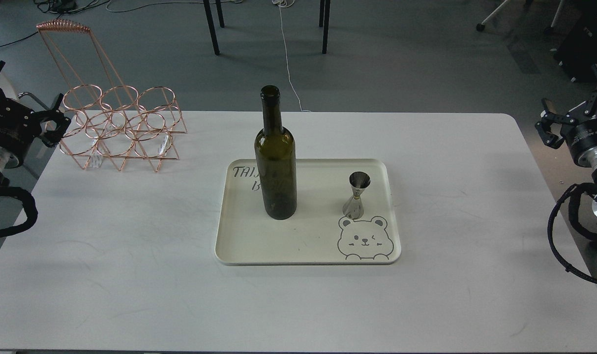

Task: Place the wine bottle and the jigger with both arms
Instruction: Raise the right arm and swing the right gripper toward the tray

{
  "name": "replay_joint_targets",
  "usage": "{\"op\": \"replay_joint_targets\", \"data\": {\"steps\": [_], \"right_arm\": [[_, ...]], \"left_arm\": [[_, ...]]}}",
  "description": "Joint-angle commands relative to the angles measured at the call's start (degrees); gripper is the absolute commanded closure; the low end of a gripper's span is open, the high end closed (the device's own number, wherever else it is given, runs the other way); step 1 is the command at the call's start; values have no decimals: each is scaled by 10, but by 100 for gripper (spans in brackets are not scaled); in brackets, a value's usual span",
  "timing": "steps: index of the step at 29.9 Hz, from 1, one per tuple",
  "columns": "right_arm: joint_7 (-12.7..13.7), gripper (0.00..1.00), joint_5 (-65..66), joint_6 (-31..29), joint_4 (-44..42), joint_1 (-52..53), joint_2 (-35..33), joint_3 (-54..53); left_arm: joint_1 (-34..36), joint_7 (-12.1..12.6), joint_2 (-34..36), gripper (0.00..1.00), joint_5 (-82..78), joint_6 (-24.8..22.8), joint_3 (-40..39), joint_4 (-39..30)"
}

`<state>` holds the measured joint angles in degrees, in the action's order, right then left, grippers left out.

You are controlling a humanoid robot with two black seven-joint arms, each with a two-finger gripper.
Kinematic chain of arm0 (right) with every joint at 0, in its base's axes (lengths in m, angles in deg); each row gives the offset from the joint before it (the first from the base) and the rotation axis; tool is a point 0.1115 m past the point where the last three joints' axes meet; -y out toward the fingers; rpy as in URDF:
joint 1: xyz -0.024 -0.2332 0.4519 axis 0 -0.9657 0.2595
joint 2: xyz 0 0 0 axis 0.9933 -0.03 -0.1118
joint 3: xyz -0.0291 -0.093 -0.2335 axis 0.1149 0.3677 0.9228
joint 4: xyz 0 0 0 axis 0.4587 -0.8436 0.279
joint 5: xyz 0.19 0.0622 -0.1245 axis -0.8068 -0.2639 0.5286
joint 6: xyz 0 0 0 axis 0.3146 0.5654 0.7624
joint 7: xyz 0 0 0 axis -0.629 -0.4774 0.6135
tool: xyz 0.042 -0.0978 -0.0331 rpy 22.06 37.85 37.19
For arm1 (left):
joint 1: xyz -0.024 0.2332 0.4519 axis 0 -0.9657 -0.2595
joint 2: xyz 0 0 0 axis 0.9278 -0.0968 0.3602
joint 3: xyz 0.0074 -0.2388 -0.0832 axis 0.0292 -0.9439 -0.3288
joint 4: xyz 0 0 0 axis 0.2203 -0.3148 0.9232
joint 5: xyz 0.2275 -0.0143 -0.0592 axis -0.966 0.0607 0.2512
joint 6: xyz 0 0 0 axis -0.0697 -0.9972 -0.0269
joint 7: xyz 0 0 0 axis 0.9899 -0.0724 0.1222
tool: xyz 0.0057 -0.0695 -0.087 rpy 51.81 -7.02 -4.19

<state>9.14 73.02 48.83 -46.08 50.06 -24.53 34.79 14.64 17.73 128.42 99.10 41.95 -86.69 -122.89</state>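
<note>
The wine bottle (276, 167), dark olive-green and unlabelled, stands upright on the left half of a cream tray (308, 246). The jigger (355, 195), a small steel double cone, stands upright on the tray's right side, above a printed bear face. My left gripper (56, 122) is at the table's left edge, next to a copper wire rack, open and empty. My right gripper (545, 123) is off the table's right edge, open and empty. Both grippers are far from the bottle and the jigger.
A copper wire bottle rack (121, 125) with a tall handle stands at the table's back left. The white table (131, 275) ends close to both arms. Black chair legs (212, 27) and cables lie on the floor behind.
</note>
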Motion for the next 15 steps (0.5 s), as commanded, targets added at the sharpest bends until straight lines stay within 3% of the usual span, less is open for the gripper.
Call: {"op": "replay_joint_targets", "data": {"steps": [1, 5, 15], "right_arm": [[0, 1, 78, 5, 21, 40, -6, 32], [0, 1, 204, 32, 68, 71, -26, 43], [0, 1, 553, 215, 324, 62, -109, 64]], "left_arm": [[2, 0, 10, 2, 0, 0, -5, -1], [5, 2, 11, 2, -3, -1, -21, -1], [13, 2, 14, 2, -3, -1, -26, -7]]}}
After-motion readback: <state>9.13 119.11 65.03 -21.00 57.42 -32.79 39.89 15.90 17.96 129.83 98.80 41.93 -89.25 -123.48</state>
